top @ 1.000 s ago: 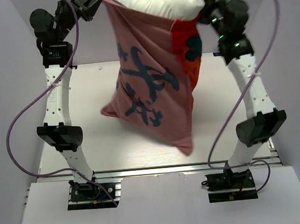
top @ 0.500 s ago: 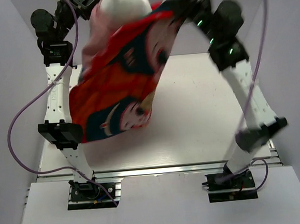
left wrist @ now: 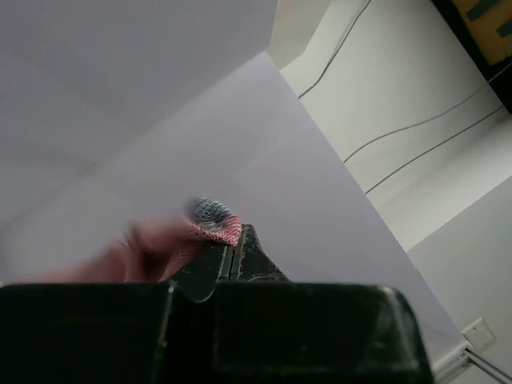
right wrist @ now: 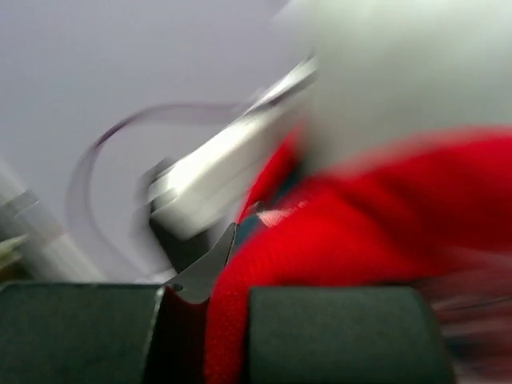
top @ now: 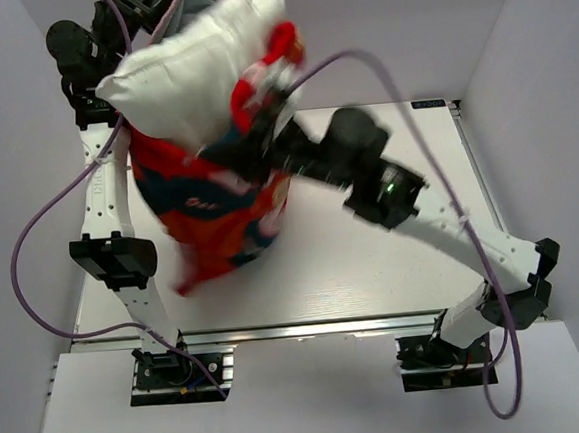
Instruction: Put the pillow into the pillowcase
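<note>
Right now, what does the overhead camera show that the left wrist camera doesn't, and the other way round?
Only the overhead view shows the whole scene: the white pillow bulging out of the red pillowcase, held up over the table, with the right arm reaching across to it. Only the left wrist view shows the left hand up close, pinched shut on a pink edge of fabric. Both show the pillowcase, though the wrist view catches just that blurred corner.

The pillow [top: 193, 79] is white, the pillowcase [top: 219, 214] red with dark blue patches.
</note>
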Action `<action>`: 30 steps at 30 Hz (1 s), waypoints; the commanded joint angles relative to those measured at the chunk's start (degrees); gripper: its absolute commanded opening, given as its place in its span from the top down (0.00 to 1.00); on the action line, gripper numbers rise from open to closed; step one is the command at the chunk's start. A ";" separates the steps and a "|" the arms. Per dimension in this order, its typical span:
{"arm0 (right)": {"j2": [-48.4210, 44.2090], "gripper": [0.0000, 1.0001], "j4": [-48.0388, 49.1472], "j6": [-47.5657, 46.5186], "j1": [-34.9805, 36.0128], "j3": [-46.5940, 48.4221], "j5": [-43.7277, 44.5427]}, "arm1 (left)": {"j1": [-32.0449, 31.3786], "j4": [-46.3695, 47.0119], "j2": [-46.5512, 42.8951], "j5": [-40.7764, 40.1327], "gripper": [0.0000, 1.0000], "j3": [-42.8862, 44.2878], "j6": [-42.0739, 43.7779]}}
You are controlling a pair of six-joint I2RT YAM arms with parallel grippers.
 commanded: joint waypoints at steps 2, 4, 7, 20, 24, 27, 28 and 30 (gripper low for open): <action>0.29 1.00 14.18 -3.14 -26.48 8.51 10.71 | 0.09 3.31 -2.50 -3.68 1.00 1.53 -0.60; 6.99 1.00 9.46 5.65 -41.53 23.16 14.94 | 0.09 3.67 -2.76 -4.03 1.00 1.61 -0.87; 16.68 1.00 1.78 13.41 -52.28 38.06 15.13 | 0.09 4.20 -2.59 -4.03 1.00 2.14 -1.49; -8.21 1.00 19.52 -18.81 -5.77 1.83 15.09 | 0.26 4.81 -1.18 -4.29 1.00 2.93 -2.71; 7.16 1.00 11.40 0.90 -38.76 28.68 17.93 | 0.26 6.65 -0.92 -5.43 1.00 3.37 -4.38; 10.90 1.00 10.73 5.86 -46.49 34.22 17.67 | 0.26 7.45 -0.91 -5.96 1.00 4.34 -5.53; 8.45 1.00 11.88 6.29 -46.50 32.29 16.02 | 0.26 7.62 -0.92 -6.05 1.00 4.43 -5.96; 4.76 1.00 13.20 10.16 -45.44 23.87 3.39 | 0.26 7.89 -0.83 -6.23 1.00 4.43 -6.14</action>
